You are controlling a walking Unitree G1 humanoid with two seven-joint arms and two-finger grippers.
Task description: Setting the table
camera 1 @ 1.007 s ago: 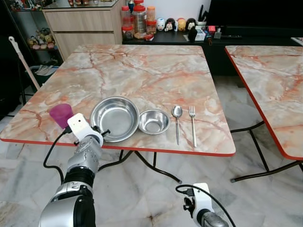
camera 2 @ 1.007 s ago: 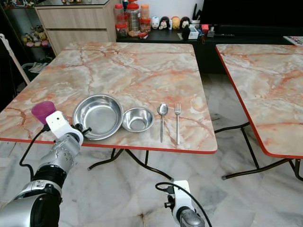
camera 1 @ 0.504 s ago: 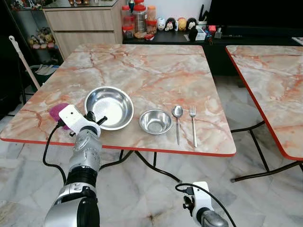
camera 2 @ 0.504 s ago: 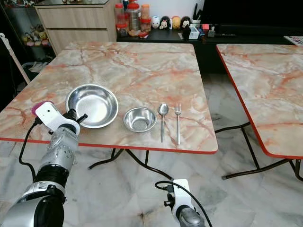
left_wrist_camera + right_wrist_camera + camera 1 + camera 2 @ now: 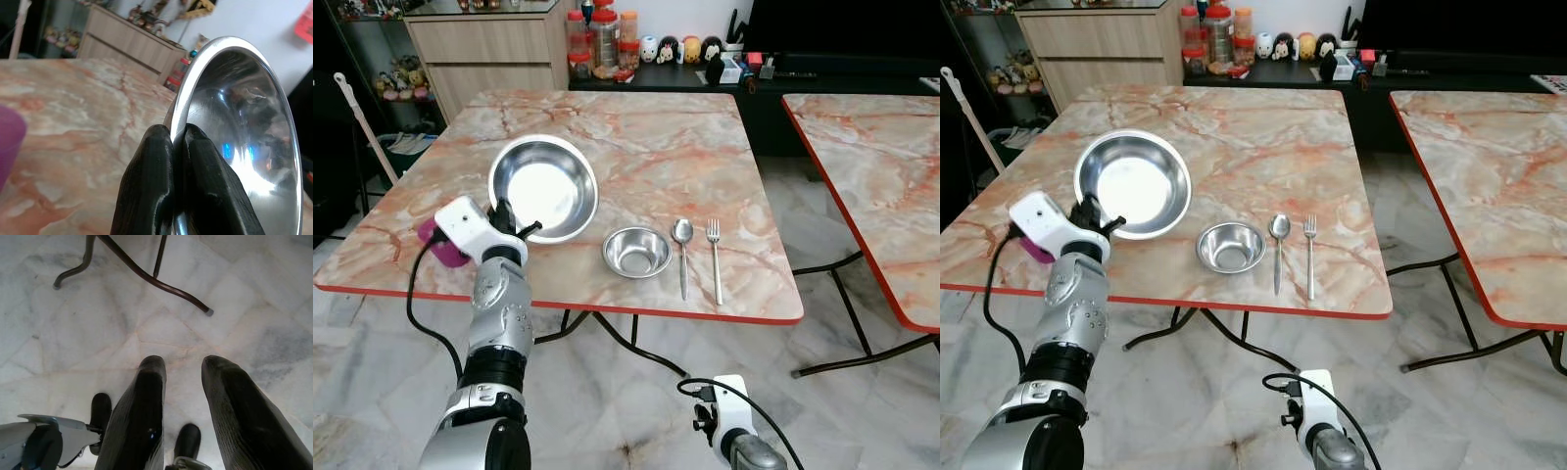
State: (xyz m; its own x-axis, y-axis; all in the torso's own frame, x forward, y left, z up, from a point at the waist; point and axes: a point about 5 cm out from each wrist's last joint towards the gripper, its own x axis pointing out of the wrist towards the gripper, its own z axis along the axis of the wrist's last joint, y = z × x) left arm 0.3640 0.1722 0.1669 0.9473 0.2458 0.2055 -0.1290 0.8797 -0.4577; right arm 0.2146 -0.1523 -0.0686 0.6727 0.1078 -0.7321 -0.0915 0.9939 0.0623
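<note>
The left end effector [image 5: 514,223] is clenched on the rim of the large steel bowl [image 5: 544,188], its two black fingers [image 5: 156,196] pinching the bowl's edge from either side. The bowl is lifted clear of the marble counter [image 5: 636,147] and tilted steeply, its shiny inside facing up and toward the robot, above the counter's near left part. Just behind the left wrist, a purple cup [image 5: 445,250] stands on the counter close to the near left corner. Toward the middle of the near edge sits a small steel bowl [image 5: 637,252], upright, with a spoon [image 5: 682,253] just beside it on the right and a fork [image 5: 714,258] beside the spoon, both lying with their handles pointing to the near edge. The right end effector [image 5: 186,416] hangs low over the marble floor [image 5: 73,333] below the counter's near edge, its fingers parted and holding nothing.
</note>
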